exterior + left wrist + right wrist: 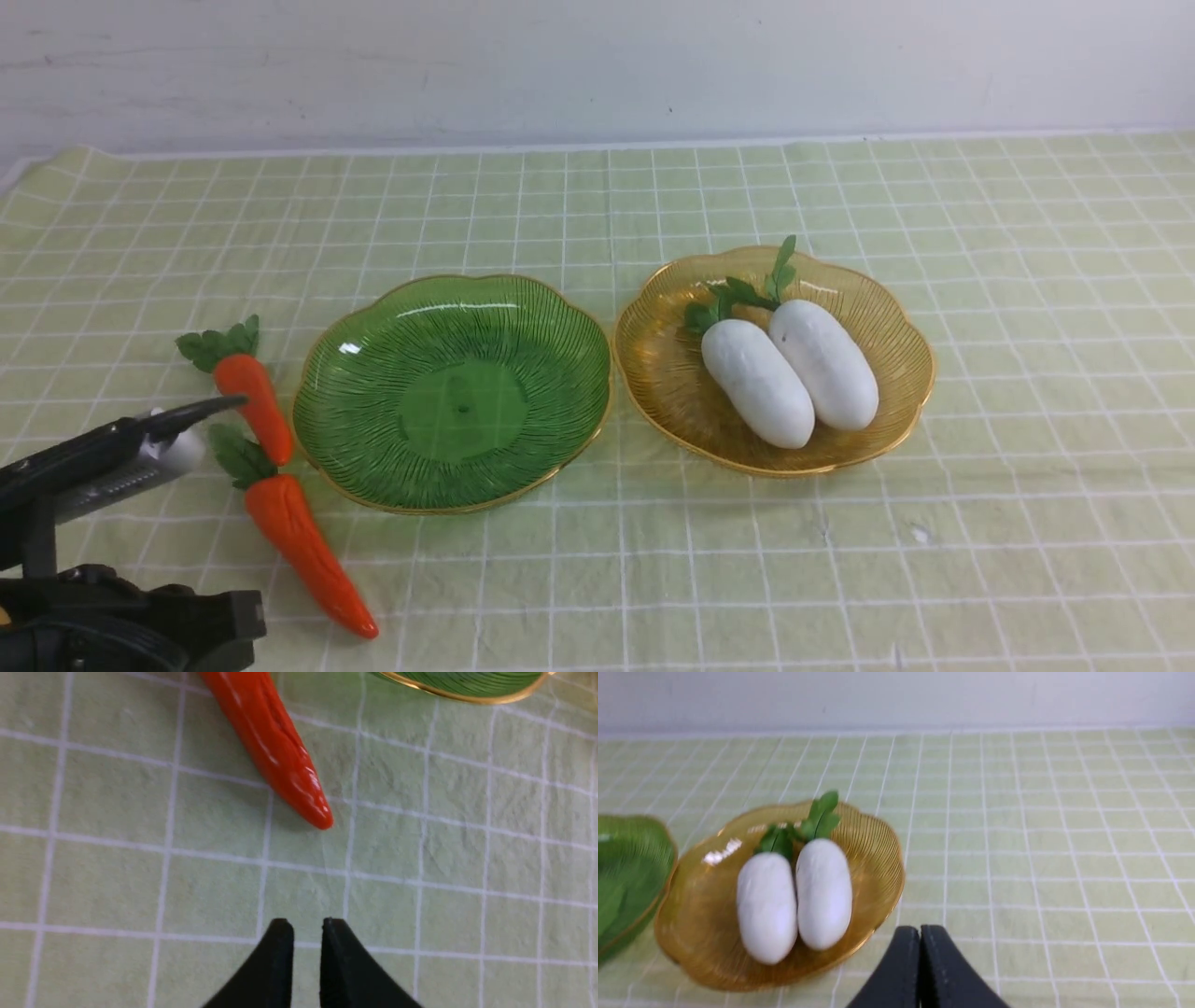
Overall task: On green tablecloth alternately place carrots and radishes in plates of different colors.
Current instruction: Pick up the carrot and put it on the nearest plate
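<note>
Two white radishes lie side by side in the amber plate on the green tablecloth. The dark green plate to its left holds nothing. Two orange carrots lie on the cloth left of the green plate. My left gripper hovers beside the nearer carrot. In the left wrist view its jaws stand a narrow gap apart, empty, short of a carrot's tip. My right gripper is shut and empty, near the amber plate and the radishes.
A white wall runs along the table's far edge. The green plate's gold rim shows beyond the carrot tip in the left wrist view. Bare cloth stretches right of the amber plate and along the front.
</note>
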You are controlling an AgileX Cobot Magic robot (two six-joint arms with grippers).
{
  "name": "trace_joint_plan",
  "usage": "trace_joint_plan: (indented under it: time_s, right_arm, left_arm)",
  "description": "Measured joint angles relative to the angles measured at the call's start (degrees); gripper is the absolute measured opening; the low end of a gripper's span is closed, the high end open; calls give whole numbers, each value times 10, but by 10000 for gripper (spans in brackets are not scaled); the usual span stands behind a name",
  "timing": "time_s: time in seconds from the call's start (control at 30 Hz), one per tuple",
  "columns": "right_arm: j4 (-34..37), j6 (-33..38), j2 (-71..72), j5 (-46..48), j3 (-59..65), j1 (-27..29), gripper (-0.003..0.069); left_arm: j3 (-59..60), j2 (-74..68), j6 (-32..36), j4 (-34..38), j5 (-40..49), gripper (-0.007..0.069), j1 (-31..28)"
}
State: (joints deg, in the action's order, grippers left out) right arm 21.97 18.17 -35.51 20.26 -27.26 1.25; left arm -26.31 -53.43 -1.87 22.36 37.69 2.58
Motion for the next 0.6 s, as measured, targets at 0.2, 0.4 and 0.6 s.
trace_joint_plan:
  time_s: [0.2, 0.4, 0.6]
  right_arm:
    - [9, 0, 1, -25, 16, 0, -12]
    - [9, 0, 2, -27, 16, 0, -12]
    - [9, 0, 2, -27, 16, 0, -12]
  left_arm:
    - [-12, -63, -64, -98, -28, 250, 0]
    - [-69, -147, -103, -109, -38, 362, 0]
    - [-125, -233, -118, -106, -65, 426, 0]
